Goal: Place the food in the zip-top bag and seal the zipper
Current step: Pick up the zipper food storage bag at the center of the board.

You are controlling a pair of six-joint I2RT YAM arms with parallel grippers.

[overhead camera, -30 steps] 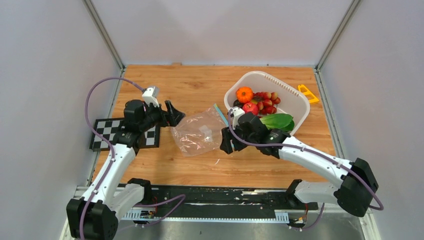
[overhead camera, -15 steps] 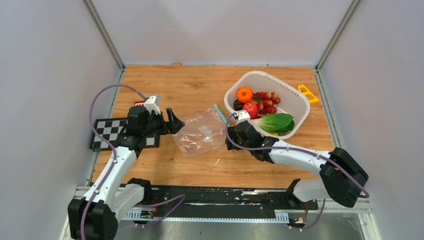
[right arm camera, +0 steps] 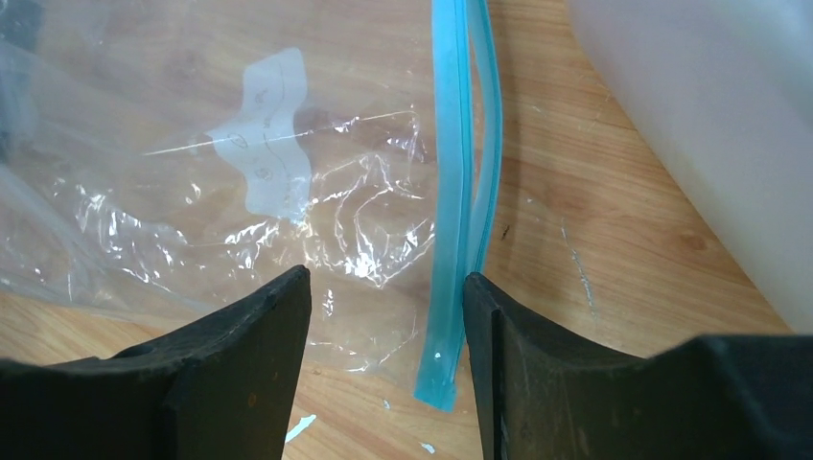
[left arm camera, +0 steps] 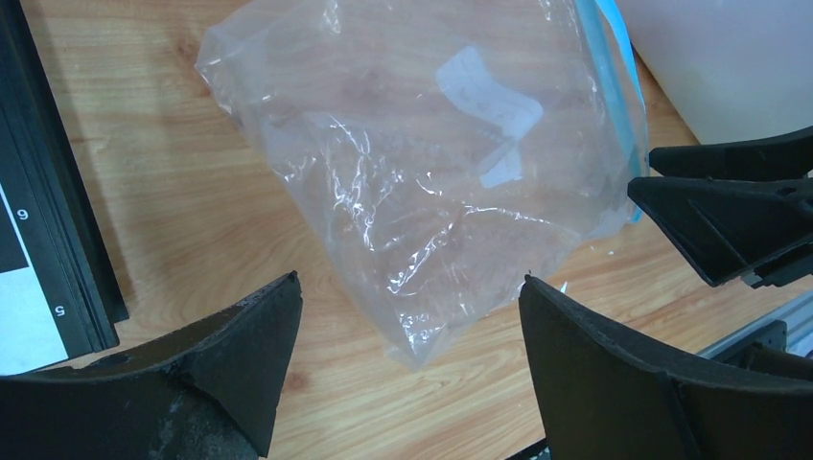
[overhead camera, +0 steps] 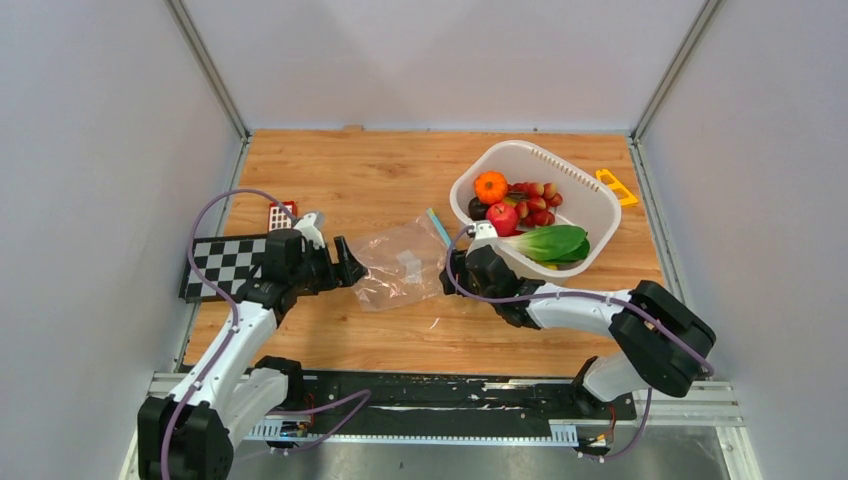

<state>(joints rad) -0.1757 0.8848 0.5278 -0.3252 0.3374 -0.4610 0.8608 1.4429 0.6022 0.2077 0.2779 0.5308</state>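
With left end effector and right end effector both open and empty, the zip-top bag lies flat between them at desk centre, the food in the white basket near the right edge.

Bright, even light; glare glints on the zip-top bag.

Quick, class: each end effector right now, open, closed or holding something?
Left end effector: open, empty, beside the zip-top bag.
Right end effector: open, empty, at the zipper.

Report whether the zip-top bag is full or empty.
Empty. The zip-top bag lies flat, only the table showing through it; the food sits in the white basket.
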